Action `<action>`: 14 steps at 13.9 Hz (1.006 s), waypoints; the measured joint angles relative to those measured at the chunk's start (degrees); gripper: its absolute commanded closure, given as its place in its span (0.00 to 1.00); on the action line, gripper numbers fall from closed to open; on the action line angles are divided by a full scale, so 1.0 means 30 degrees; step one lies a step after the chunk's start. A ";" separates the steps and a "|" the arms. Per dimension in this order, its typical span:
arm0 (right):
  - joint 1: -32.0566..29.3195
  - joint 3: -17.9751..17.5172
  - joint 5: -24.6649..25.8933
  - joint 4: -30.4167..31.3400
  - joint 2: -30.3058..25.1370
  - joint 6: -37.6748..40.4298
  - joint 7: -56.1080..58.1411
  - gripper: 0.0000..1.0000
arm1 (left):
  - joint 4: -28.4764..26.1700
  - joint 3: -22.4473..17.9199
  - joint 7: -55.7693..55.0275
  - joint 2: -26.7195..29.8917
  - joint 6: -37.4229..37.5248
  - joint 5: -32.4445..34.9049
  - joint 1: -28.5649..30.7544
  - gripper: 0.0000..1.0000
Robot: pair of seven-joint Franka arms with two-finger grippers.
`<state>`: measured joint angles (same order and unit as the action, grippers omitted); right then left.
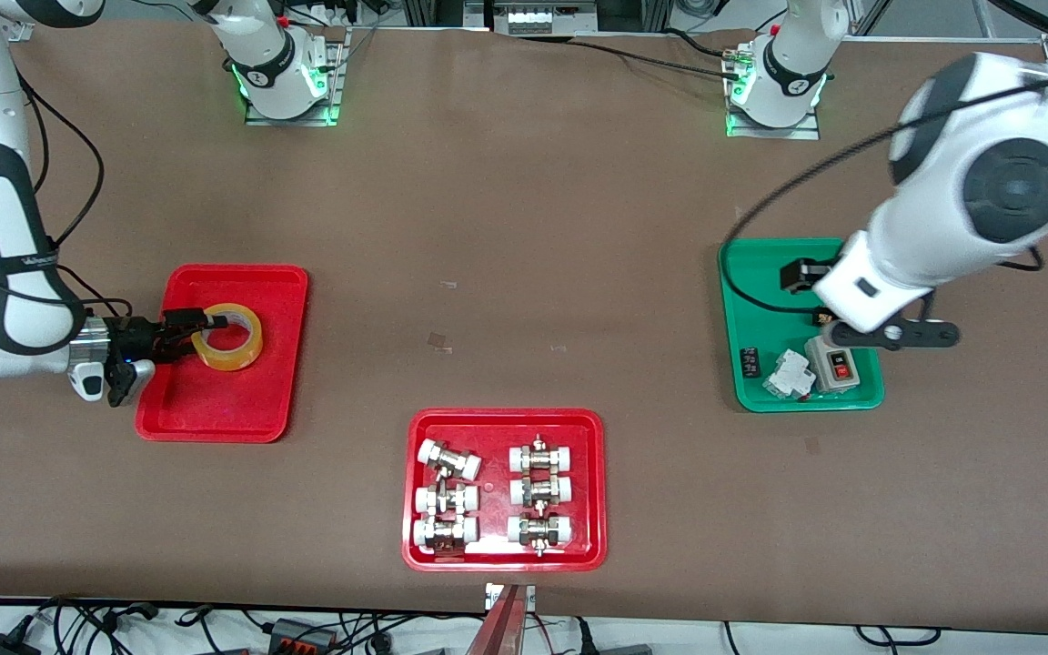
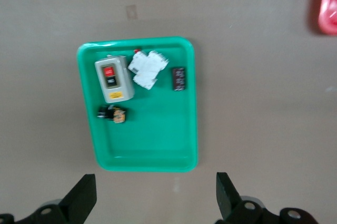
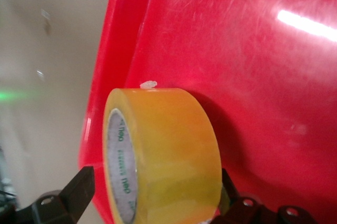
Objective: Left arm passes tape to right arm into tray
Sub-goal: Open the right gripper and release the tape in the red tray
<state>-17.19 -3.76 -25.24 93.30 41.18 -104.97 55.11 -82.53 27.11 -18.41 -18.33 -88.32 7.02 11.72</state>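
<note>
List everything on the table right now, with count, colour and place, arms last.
Tape: 1, translucent yellow, on the plain tray, between the right gripper's fingers.
Plain tray: 1, red, at the right arm's end.
Fittings tray: 1, red, nearest the front camera, holding six white-capped metal fittings.
Green tray: 1, at the left arm's end, holding a grey switch box and small parts.
Right gripper: open around the tape.
Left gripper: open, above the green tray.

Yellow tape [image 3: 168, 155] (between gripper [image 3: 152, 192] fingers) on red tray [image 3: 263, 76]

Bright overhead light, blurry wrist views
</note>
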 measured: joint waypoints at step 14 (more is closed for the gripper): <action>0.4080 -0.0071 0.7465 0.0376 -0.8903 0.0525 -0.9964 0.00 | -0.2068 0.0225 0.1814 0.1959 -0.1352 -0.0934 0.2183 0.00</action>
<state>-4.95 -3.97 -2.85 94.43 14.47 -103.40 25.22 -88.74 27.79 -12.97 -12.46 -92.38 4.22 18.26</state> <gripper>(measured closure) 0.000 0.000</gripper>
